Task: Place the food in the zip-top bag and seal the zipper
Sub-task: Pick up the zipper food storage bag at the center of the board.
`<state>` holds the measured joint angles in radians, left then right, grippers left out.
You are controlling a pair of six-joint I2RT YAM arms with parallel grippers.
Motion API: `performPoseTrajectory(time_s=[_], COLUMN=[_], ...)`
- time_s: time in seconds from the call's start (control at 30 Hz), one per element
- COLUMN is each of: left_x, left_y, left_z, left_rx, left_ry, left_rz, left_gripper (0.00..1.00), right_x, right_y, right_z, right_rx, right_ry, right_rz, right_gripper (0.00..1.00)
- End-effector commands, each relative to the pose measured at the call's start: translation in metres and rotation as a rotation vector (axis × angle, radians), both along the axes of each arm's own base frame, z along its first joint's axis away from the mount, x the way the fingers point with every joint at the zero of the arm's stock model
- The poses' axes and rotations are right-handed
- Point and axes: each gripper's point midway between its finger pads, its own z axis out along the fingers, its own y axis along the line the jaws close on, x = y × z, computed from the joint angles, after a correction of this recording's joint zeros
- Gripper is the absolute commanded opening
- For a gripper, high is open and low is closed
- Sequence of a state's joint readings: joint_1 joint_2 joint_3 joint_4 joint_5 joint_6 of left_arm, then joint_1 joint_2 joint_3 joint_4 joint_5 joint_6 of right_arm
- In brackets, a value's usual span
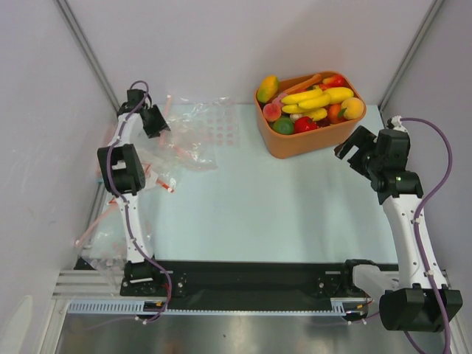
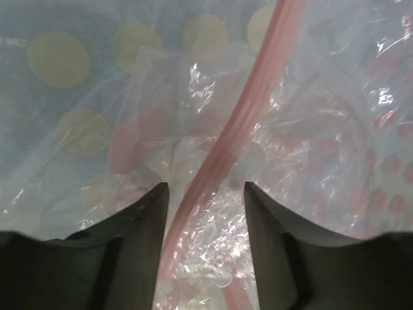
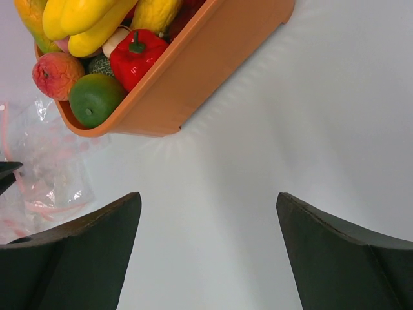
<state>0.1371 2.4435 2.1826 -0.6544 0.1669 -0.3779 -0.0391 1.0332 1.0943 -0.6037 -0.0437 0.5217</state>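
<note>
At the table's (image 1: 258, 214) far left, the left gripper (image 1: 156, 122) is seen lowered over a heap of clear bags (image 1: 158, 175). Its fingers are parted, and the pale pink zipper (image 2: 236, 123) of the dotted zip-top bag (image 1: 214, 130) runs between them; whether it is touched cannot be told. Across the table, the right gripper (image 1: 348, 151) is held wide open and empty beside the orange tub (image 1: 310, 144), in which the food (image 1: 313, 99) is piled, none of it bagged.
</note>
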Motion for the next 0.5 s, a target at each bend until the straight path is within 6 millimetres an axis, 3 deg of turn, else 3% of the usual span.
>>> performPoseTrajectory(time_s=[0.0,0.03,0.1,0.17,0.2,0.23,0.3,0.33,0.43,0.47], left_x=[0.007,0.005,-0.001,-0.007,-0.012,-0.016,-0.026,-0.031,-0.045,-0.051], left_y=[-0.015,-0.018,-0.024,-0.025,-0.026,-0.027,-0.032,-0.032,-0.039,-0.041], left_z=[0.025,0.023,0.037,0.053,0.051,0.076,0.085,0.105,0.123,0.145], left_rx=[-0.115,-0.131,-0.146,-0.145,-0.145,-0.138,-0.132,-0.122,-0.111,-0.101], left_ry=[-0.062,-0.066,-0.095,-0.125,-0.125,-0.169,-0.178,-0.211,-0.234,-0.274], left_rz=[-0.037,-0.041,-0.049,-0.049,-0.051,-0.057,-0.074,-0.081,-0.109,-0.116], left_gripper=[0.47,0.41,0.27,0.20,0.18,0.15,0.06,0.02,0.00,0.00], right_x=[0.005,0.007,0.011,0.015,0.021,0.023,0.029,0.034,0.045,0.048], right_y=[0.000,0.000,0.003,0.011,0.017,0.021,0.029,0.032,0.060,0.066], right_z=[0.010,0.009,0.009,0.010,0.008,0.008,0.010,0.004,0.008,0.010], right_rx=[-0.009,-0.010,-0.001,0.018,0.026,0.031,0.034,0.034,0.032,0.028], right_ry=[-0.045,-0.046,-0.056,-0.067,-0.066,-0.066,-0.065,-0.047,-0.064,-0.068], right_rz=[0.016,0.018,0.032,0.077,0.101,0.122,0.152,0.162,0.248,0.262], right_gripper=[0.93,0.91,0.89,0.87,0.85,0.82,0.80,0.78,0.74,0.75])
